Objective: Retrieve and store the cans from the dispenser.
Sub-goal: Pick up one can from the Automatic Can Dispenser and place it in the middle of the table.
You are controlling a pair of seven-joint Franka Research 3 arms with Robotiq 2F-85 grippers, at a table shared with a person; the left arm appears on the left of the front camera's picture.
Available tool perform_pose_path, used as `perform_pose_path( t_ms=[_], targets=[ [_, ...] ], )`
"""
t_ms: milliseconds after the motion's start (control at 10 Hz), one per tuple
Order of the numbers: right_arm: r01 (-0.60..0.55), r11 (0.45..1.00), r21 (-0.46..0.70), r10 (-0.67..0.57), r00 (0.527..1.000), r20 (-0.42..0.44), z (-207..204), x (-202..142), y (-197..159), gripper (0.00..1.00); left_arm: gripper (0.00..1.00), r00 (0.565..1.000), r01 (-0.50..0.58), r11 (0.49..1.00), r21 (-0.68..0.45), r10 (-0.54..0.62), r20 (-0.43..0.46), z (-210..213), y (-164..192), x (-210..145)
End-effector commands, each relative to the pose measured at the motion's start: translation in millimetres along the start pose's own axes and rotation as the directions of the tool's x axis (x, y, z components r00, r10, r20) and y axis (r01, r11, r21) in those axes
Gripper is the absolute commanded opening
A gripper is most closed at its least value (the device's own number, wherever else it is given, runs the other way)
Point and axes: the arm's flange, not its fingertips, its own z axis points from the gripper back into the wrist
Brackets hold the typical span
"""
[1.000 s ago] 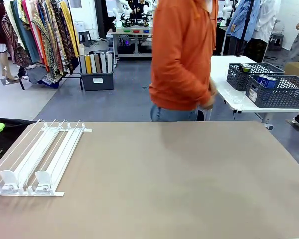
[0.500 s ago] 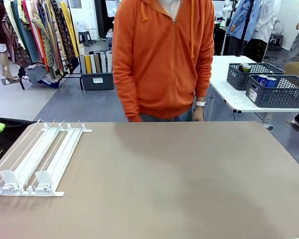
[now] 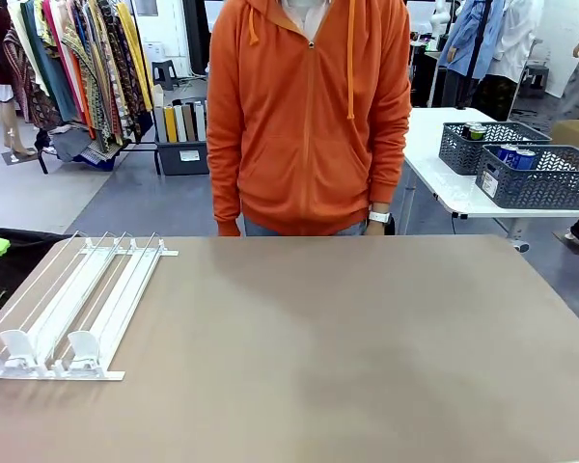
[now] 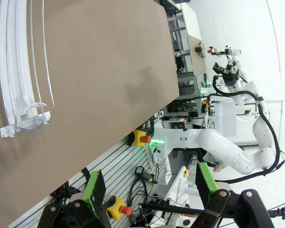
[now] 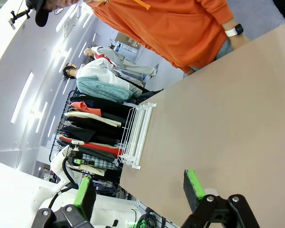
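Broad matte brown-grey rectangular table (image 3: 347, 347). Directly on it: low white wire-rail dispenser rack (image 3: 72, 309), at left side, sloped lanes running toward far edge, two white plastic stops at near end. Lanes hold nothing.

- A robotics lab set up like a clothing shop is shown.
- A plain brown work table (image 3: 347, 347) is seen ahead of the grippers, with a white wire dispenser (image 3: 68, 309) laid on it to the left.
- Racks of hanging clothes (image 3: 68, 68) are seen far beyond the table, on a grey floor.
- A white side table (image 3: 444, 164) carrying dark lattice baskets (image 3: 540, 178) with cans (image 3: 511, 154) is placed far off to the right.
- Behind the left gripper (image 4: 149, 183), an aluminium frame with emergency-stop buttons (image 4: 141, 138), cables and a white robot arm (image 4: 228, 152) is seen.
- A further bench with small items (image 3: 261, 53) is visible at the back wall.
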Motion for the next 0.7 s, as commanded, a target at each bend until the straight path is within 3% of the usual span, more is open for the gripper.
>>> perform_pose_path(
  t_ms=[0, 600],
  targets=[
    [-0.013, 1.0, 0.021, 0.013, 1.0, 0.026, -3.2, 3.2, 2.3, 1.0, 1.0, 1.0, 0.019, 1.0, -0.024, -0.019, 0.012, -0.4, -0.4, 0.7],
    [-0.013, 1.0, 0.021, 0.013, 1.0, 0.026, -3.2, 3.2, 2.3, 1.0, 1.0, 1.0, 0.019, 1.0, -0.024, -0.019, 0.012, -0.4, -0.4, 0.7]
  ],
)
